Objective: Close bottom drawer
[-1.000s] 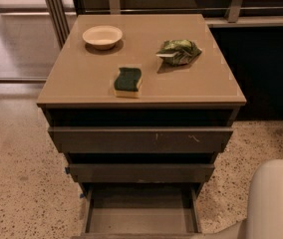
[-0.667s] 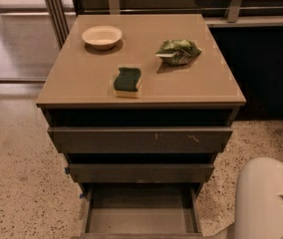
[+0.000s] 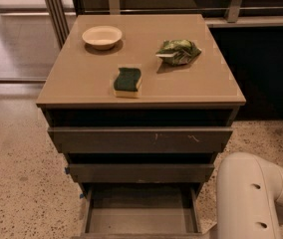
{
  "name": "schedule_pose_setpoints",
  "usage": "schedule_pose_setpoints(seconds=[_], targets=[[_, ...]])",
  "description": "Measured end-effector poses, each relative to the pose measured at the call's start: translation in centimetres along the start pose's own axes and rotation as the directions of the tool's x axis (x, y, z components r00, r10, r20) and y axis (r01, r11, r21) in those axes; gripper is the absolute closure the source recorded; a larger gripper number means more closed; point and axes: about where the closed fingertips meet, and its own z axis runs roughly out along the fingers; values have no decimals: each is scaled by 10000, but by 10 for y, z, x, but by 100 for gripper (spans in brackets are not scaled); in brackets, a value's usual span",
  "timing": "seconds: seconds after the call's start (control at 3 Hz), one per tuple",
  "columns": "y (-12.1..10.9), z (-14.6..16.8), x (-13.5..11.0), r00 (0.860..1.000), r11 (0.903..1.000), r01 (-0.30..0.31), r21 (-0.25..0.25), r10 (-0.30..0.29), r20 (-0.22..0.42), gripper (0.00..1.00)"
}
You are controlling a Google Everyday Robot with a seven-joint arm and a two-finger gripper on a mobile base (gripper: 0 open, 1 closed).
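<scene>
The bottom drawer (image 3: 140, 219) is the narrowest of three dark grey-brown drawers. It stands pulled out at the bottom of the view as a shallow, empty tray, and its front edge is cut off by the frame. A white arm segment (image 3: 246, 198) rises at the bottom right, just right of the drawer's right side. My gripper is out of view; only this arm segment shows.
The widest drawer (image 3: 141, 140), with pale scratches, and the mid-width drawer (image 3: 141, 173) stick out slightly above it. On the cabinet top (image 3: 76, 83) lie a cream bowl (image 3: 102, 36), a green-and-yellow sponge (image 3: 127, 81) and a green bag (image 3: 179, 51). Speckled floor lies to the left.
The white arm segment has moved left and further into view, closer to the bottom drawer's right side. The drawers have not moved.
</scene>
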Motion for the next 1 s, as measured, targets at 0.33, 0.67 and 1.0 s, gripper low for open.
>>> schedule_pose_setpoints(seconds=[0.33,0.67,1.0], targets=[[-15,4,-7,9999,9983,169,556,-170,11,100],[-29,2,-12,9997,9945,235,1017,-239,28,100],[-40,-5,-16,9997,9909,230,1327,-235,18,100]])
